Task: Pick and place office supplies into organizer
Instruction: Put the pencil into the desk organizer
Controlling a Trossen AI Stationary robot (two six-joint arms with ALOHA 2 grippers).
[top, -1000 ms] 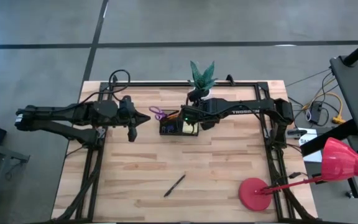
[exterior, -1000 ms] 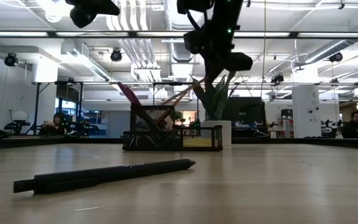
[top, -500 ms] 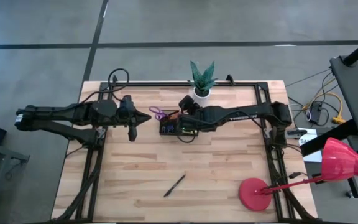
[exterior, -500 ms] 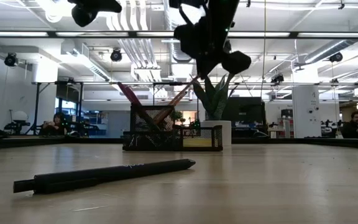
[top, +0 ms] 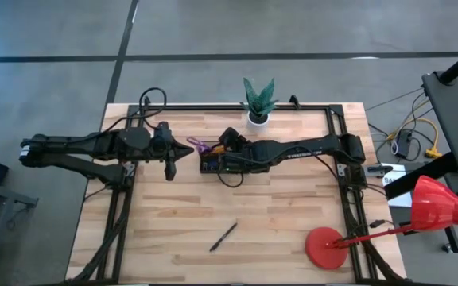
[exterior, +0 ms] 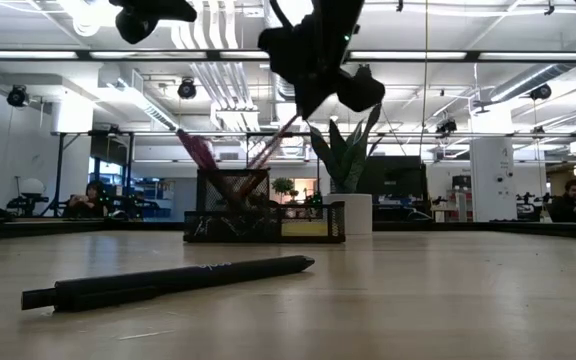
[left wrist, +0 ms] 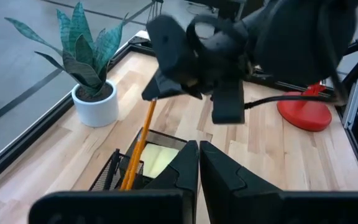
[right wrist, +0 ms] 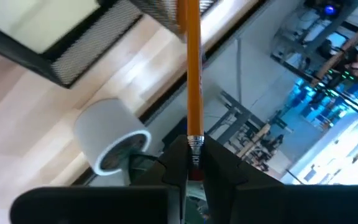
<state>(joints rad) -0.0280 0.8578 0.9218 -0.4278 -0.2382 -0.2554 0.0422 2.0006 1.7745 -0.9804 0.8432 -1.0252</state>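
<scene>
Right gripper (top: 227,141) above the organizer (top: 217,161) near desk (top: 293,230) centre; fingers pinch the eraser end of an orange pencil (right wrist: 191,68), which slants with its lower end in the mesh box. Purple-handled scissors (top: 200,146) stand in the organizer; yellow sticky pad (left wrist: 157,158) lies inside. Black pen (top: 223,237) lies alone on the near desk. Left gripper (top: 188,149) waits beside the organizer, fingers pressed together.

Black wire-mesh rectangular organizer (top: 217,163) upright on bench, mid-rear. Yellow square sticky-note pad (left wrist: 160,159) flat in low compartment. Orange pencil (right wrist: 191,74) slanted, tip inside tall compartment, eraser end pinched in right claw (right wrist: 188,163). Purple-handled scissors (top: 199,145) sticking out tall compartment. Thin black pen (top: 223,237) lying loose on bench, front, well apart.
</scene>
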